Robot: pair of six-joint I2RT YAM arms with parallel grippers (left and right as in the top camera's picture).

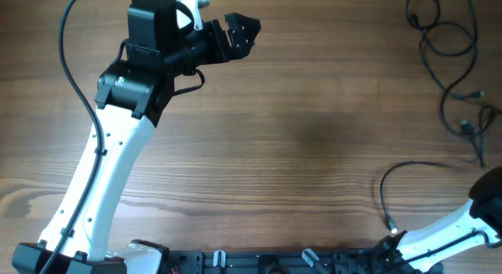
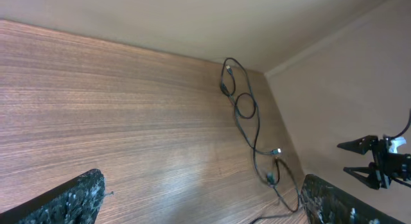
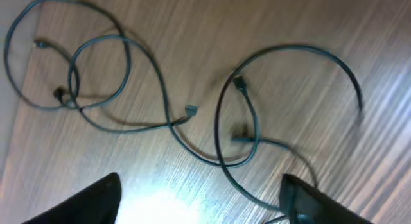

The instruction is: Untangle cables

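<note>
The table [image 1: 314, 133] is smooth, satin-finished wood grain; the cables [image 3: 160, 108] look like thin matt rubbery plastic.

One cable tangle [image 3: 190, 110], two arms [image 1: 118, 160]

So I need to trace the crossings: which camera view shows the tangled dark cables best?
The right wrist view: the thin dark tangled cables fill the frame, loops, crossings and connectors distinct. The overhead view shows the cables small at the frame's right edge. The left wrist view shows the cables distant and thin.
</note>
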